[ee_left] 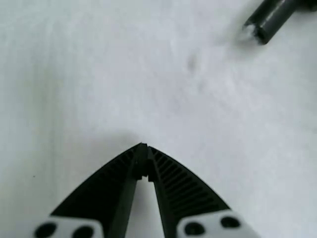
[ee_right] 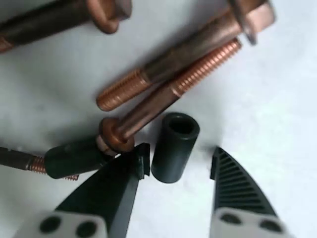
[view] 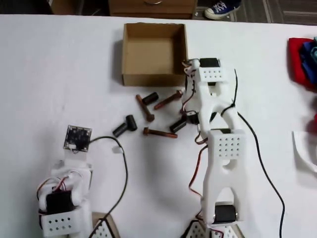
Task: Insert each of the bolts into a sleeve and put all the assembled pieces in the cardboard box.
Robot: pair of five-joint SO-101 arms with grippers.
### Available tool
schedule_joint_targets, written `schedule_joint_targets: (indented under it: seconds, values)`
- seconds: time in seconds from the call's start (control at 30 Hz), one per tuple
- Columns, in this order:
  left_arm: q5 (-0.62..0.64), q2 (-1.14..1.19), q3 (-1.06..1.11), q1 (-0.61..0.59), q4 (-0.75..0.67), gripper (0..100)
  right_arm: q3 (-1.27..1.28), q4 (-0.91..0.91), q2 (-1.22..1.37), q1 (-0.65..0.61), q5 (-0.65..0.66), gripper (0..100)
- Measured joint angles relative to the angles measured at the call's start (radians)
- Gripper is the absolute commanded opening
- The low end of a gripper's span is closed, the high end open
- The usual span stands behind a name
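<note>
My white table (view: 44,74) carries the cardboard box (view: 153,79) at its far side. Nearer me, copper bolts (view: 160,132) and black sleeves (view: 125,126) lie scattered, and a red cloth (view: 298,57) sits at the right edge.

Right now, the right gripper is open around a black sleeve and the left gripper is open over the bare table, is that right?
Not quite: the left gripper is shut, its tips meeting over the bare table, as the left wrist view shows. The right gripper is indeed open around the black sleeve.
</note>
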Motion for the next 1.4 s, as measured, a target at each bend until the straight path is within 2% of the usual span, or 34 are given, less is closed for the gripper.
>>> schedule_joint_targets:
  seconds: [0.27,0.43,0.83,1.0,1.07,1.3,1.4]
  values:
    - [0.0,0.0,0.0,0.0,0.0,3,0.0,-0.041,0.0,0.005,0.0,16.4]
    - [0.002,0.0,0.0,0.0,0.0,3,0.0,-0.043,0.003,0.006,0.0,0.9]
    - [0.002,0.0,0.0,0.0,0.0,3,0.046,0.009,-0.052,0.003,0.002,2.0]
    - [0.002,0.0,0.0,0.0,0.0,3,0.327,0.008,-0.272,0.034,0.008,2.0]
    - [0.002,0.0,0.0,0.0,0.0,3,0.482,-0.029,-0.379,0.055,0.048,2.0]
    - [0.002,0.0,0.0,0.0,0.0,3,1.092,-0.44,-0.769,0.144,0.195,2.0]
    - [0.002,0.0,0.0,0.0,0.0,3,1.227,-0.568,-0.819,0.143,0.21,2.0]
